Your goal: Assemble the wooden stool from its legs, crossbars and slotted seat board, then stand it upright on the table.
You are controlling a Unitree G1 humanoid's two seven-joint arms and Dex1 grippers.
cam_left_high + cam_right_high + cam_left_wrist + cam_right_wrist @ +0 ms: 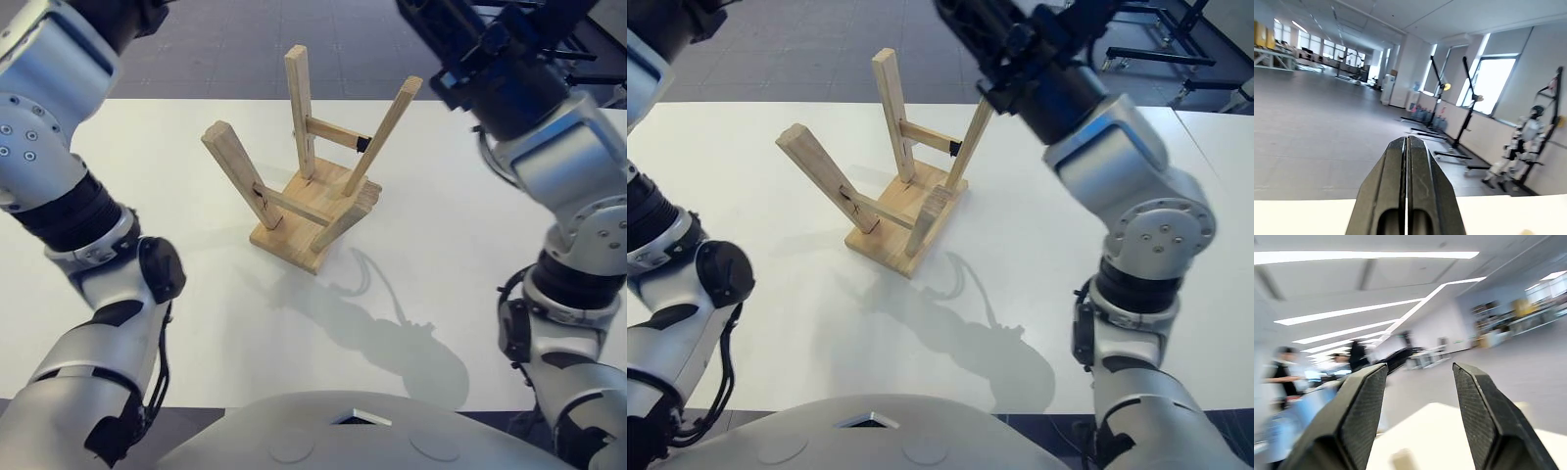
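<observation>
One stool (323, 186) upside down, seat board (292, 241) flat on counter (509, 255), legs (238, 168) splayed upward; left gripper (1406, 142) closed, empty; right gripper (1420, 369) partly open, empty.

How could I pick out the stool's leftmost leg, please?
On the white table the wooden stool rests upside down on its seat board. Its leftmost leg is the one tilting away to the left, while the middle leg stands nearly upright.

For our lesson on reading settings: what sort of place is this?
Probably a robotics lab: a humanoid robot on a rack by tall windows, a wide open floor, a white table holding the stool.
</observation>
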